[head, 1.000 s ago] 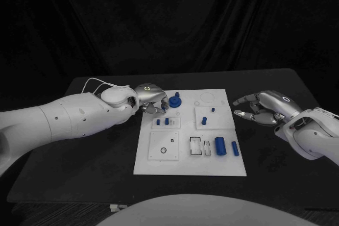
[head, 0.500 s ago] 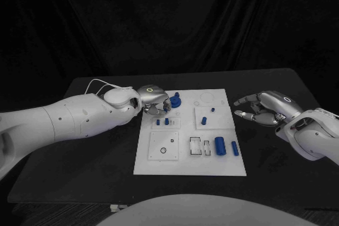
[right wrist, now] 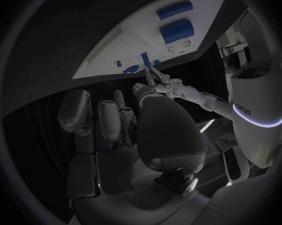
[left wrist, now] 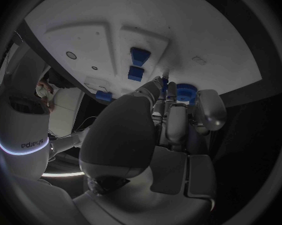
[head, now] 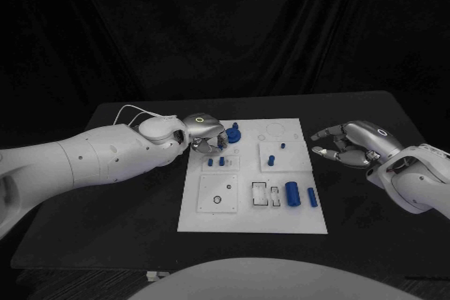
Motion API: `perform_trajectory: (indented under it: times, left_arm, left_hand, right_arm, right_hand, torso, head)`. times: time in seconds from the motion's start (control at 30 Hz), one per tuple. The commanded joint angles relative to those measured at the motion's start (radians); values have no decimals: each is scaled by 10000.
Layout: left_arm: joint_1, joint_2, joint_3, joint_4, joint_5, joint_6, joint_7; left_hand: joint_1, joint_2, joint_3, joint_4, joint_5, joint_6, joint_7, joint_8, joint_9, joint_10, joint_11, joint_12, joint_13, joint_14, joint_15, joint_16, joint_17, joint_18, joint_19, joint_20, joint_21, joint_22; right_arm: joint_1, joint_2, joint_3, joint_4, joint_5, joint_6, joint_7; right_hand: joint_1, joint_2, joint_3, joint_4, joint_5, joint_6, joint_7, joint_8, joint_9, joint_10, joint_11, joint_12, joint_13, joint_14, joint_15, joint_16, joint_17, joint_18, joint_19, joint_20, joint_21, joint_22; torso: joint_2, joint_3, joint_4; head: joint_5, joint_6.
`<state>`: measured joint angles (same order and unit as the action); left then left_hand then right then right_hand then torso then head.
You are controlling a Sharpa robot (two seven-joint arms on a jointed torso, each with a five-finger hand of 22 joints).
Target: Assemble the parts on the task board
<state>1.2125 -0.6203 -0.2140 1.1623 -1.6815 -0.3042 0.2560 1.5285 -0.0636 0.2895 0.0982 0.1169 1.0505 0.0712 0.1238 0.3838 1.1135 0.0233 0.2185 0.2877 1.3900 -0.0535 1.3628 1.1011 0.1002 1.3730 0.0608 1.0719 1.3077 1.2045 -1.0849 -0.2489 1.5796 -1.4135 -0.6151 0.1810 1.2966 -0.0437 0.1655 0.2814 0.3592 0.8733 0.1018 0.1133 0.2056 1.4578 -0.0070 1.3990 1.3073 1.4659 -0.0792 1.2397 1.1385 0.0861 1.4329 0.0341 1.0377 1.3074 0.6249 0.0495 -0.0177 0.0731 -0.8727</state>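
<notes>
In the upper middle of the head view, the left hand [head: 203, 132] closes on a small blue peg [head: 231, 135] at the task board [head: 253, 222]'s far-left corner; next it likely needs seating. The right hand [head: 349, 144] hovers empty, fingers loosely curled apart.

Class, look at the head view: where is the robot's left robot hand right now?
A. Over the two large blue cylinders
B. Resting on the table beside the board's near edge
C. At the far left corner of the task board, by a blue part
C: the left robot hand sits at the task board's far left corner, its fingers against the blue part there.
</notes>
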Motion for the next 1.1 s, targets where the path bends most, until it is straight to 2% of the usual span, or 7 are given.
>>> perform_trajectory:
  times: [0.03, 0.17, 0.33, 0.7, 1.1]
  left_arm:
    - [-35, 21, -3, -19, -3, 206, 5]
    - [-39, 25, -3, -61, -3, 248, -14]
    - [-43, 6, -4, -85, -3, 273, -41]
    - [-54, -9, -4, -80, -3, 418, -98]
    - [-119, 0, -4, -50, -3, 625, -99]
  left_hand:
    - [18, -64, -56, 26, 45, 1, 11, -61, -8, 54, -61, -25, -2, -67, 23, -33, -7, 1, -55, -6, -34, 1299]
    - [32, -66, -52, 15, 63, 34, 12, -54, -5, 28, -56, -55, -13, -80, 26, -45, -27, 4, -66, -4, -56, 1294]
    - [48, -76, -48, 0, 86, 48, 14, -55, -5, 1, -53, -83, -22, -82, 28, -46, -25, 5, -71, -3, -67, 1293]
    - [61, -83, -46, -12, 102, 51, 14, -60, -7, -5, -53, -94, -25, -99, 29, -64, -60, 11, -85, -3, -100, 1285]
    - [36, -116, -71, -8, 68, 12, 8, -98, -23, -19, -55, -114, -21, -124, 31, -85, -95, 15, -103, 0, -132, 1278]
  right_arm:
    - [-27, -14, 6, 24, -6, 22, -87]
    - [-27, -22, 6, 26, -6, 24, -93]
    - [-27, -38, 6, 24, -6, 34, -104]
    - [-27, -40, 6, 15, -6, 47, -114]
    - [-27, -46, 6, 14, -6, 48, -124]
  right_hand:
    - [87, -6, 67, -12, -40, 48, 2, 11, -11, 4, 42, -42, 494, 341, 96, -16, -14, 65, 1, 59, -42, 1405]
    - [87, -6, 67, -12, -40, 48, 2, 11, -11, 4, 42, -42, 494, 341, 96, -16, -14, 65, 1, 59, -42, 1405]
    - [129, -9, 98, -23, -56, 53, 9, -3, -25, 0, 48, -48, 488, 340, 99, -15, -12, 64, 4, 62, -33, 1407]
    - [129, -9, 98, -23, -56, 53, 9, -3, -25, 0, 48, -48, 488, 340, 99, -15, -12, 64, 4, 62, -33, 1407]
    - [142, -11, 110, -22, -63, 59, 12, -9, -33, -3, 51, -51, 484, 338, 101, -23, -23, 63, 4, 64, -31, 1408]
  torso:
    - [2, 2, 4]
    - [5, 0, 13]
    - [-7, 1, -12]
    - [-2, -3, 1]
    - [-1, -4, 0]
  head:
    - [-21, 1]
    - [-26, 1]
    - [-5, 1]
    - [13, 1]
    - [-20, 1]
